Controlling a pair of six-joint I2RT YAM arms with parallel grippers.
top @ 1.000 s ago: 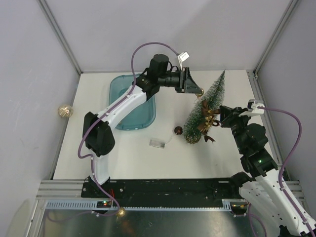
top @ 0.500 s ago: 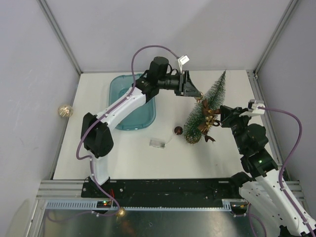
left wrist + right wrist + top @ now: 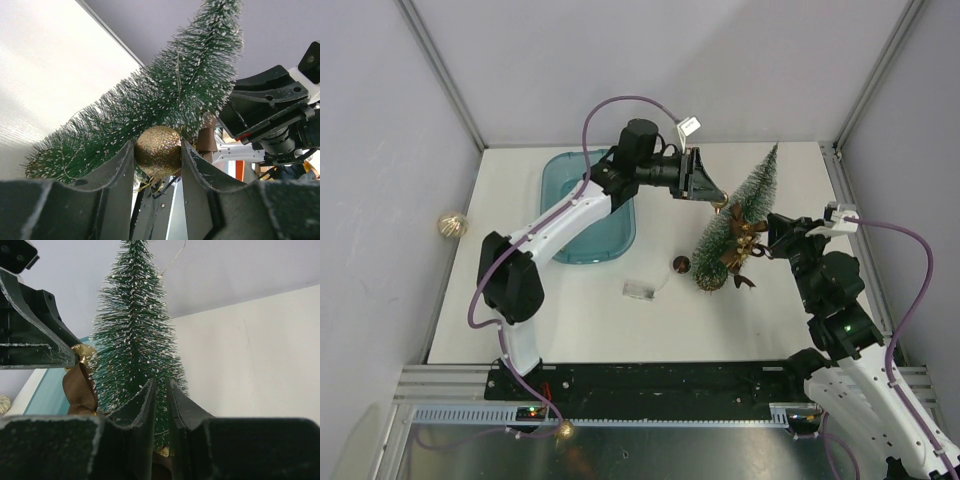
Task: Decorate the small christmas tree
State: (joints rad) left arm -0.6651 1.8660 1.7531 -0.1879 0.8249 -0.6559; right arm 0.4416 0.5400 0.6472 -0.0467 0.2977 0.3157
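The small christmas tree [image 3: 735,215] stands upright right of centre, dark green with frosted tips; it also shows in the left wrist view [image 3: 165,95] and the right wrist view [image 3: 132,340]. My left gripper [image 3: 718,195] is shut on a gold glitter ball [image 3: 157,151] and holds it against the tree's upper left side. My right gripper [image 3: 767,234] is at the tree's right side, its jaws almost closed [image 3: 161,384] on a brown and gold bow [image 3: 742,246], whose brown ribbon [image 3: 79,387] hangs left of the fingers.
A blue tray [image 3: 570,215] lies at the back left under the left arm. A small brown bauble [image 3: 680,264] and a clear little box [image 3: 639,290] lie left of the tree's base. A gold ornament [image 3: 450,225] sits inside the left wall.
My left arm has shifted a little to the left and its elbow has moved, with the gold ball still at the tree. The right arm and the tree have not moved.
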